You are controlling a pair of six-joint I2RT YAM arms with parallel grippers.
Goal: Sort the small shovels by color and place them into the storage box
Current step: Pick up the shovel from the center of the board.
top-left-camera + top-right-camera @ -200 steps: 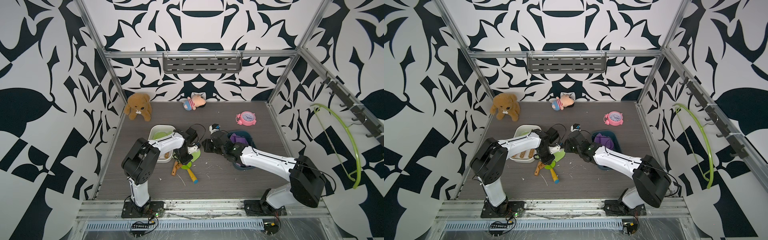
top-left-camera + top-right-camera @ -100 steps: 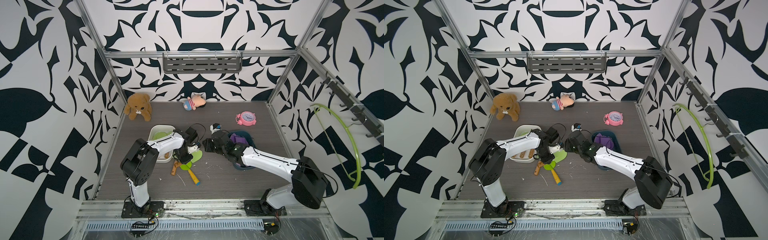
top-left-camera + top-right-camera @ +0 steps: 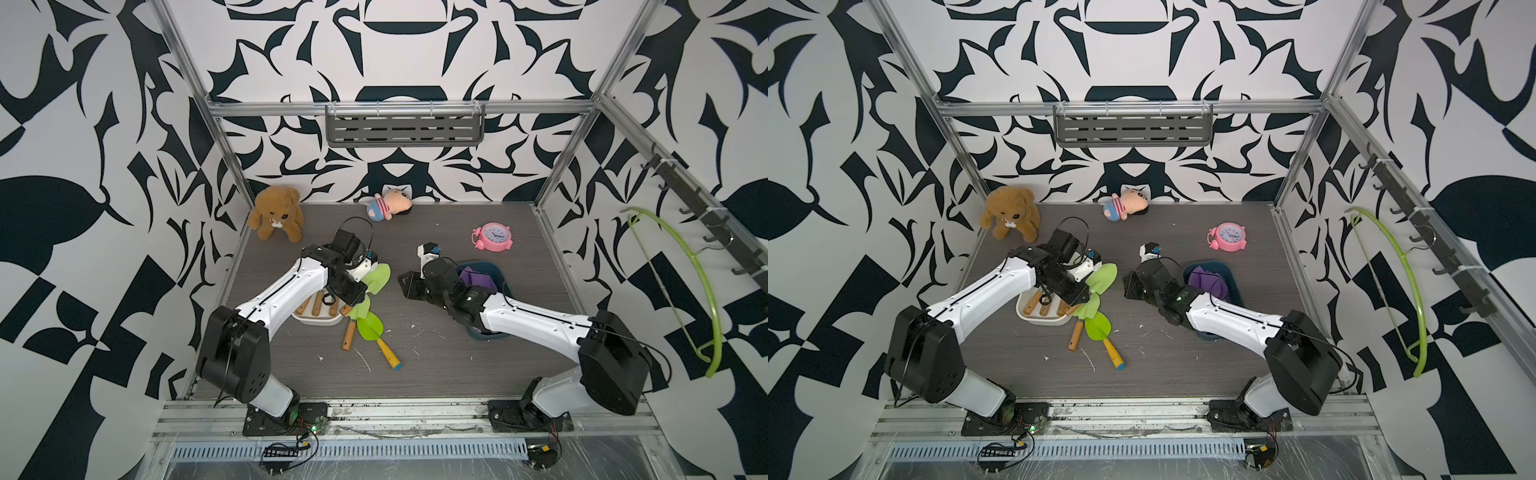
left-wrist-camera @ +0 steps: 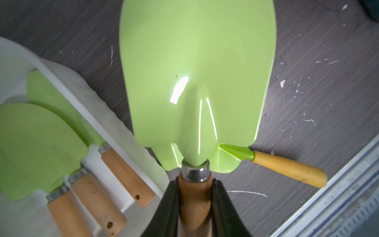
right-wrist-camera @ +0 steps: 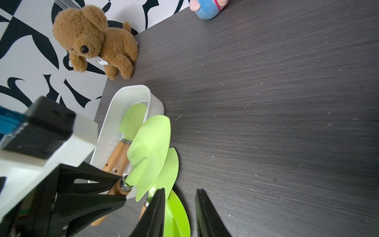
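My left gripper (image 4: 194,182) is shut on the brown handle of a lime-green shovel (image 3: 376,279), held tilted above the table beside the white storage box (image 3: 316,322). Three green shovels lie in that box (image 4: 82,86). Two more lie on the table in front of it: a brown-handled one (image 3: 348,338) and a yellow-handled, blue-tipped one (image 3: 370,328). My right gripper (image 5: 180,191) is open and holds nothing; it hovers low just right of these shovels. Purple shovels (image 3: 478,277) sit in a dark blue box (image 3: 500,272) under my right arm.
A brown teddy bear (image 3: 276,212) sits in the back left corner. A doll (image 3: 388,205) lies against the back wall and a pink alarm clock (image 3: 494,237) stands at the back right. A green hanger (image 3: 702,291) hangs on the right wall.
My left gripper has closed on the green shovel's handle and raised it off the pile, blade now higher and further back. The right arm has barely moved.
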